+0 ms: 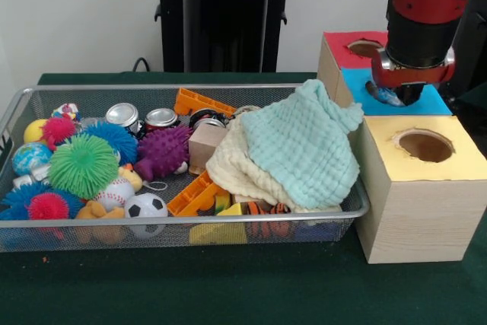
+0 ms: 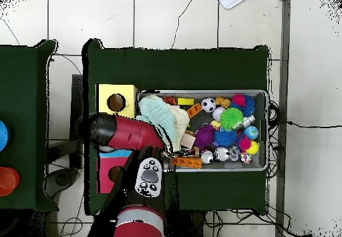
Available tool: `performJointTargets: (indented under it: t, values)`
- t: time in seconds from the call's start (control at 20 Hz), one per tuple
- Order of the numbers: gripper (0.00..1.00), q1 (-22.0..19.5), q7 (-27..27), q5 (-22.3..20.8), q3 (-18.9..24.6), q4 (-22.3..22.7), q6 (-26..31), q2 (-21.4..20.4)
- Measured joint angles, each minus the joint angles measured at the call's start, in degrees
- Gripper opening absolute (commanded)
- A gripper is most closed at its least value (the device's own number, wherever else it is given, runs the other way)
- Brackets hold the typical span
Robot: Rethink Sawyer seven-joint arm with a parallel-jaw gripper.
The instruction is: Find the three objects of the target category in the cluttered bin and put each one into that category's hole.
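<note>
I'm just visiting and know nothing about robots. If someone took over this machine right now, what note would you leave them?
Pincer: hangs over the blue-topped box, outside the bin. I cannot tell if it is open or shut.
Cans: first can and second can stand at the bin's back among the toys. A third can-like top shows beside them, partly hidden by a wooden block.
Done: no can seems delivered; the insides of the boxes are hidden.
Left: probably all three cans, each into its hole. A mint cloth covers part of the bin.
</note>
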Motion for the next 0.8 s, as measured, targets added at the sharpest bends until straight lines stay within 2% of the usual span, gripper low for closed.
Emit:
performJointTargets:
  t: [0.3,0.4,0.8]
  values:
    - [0.0,0.0,0.0,0.0,0.0,2.8,-2.5,-3.5]
    - [0.0,-0.6,0.0,0.0,-0.1,4.5,-3.7,-6.4]
    - [0.0,-3.9,0.0,-0.1,-0.5,6.3,-3.6,-14.1]
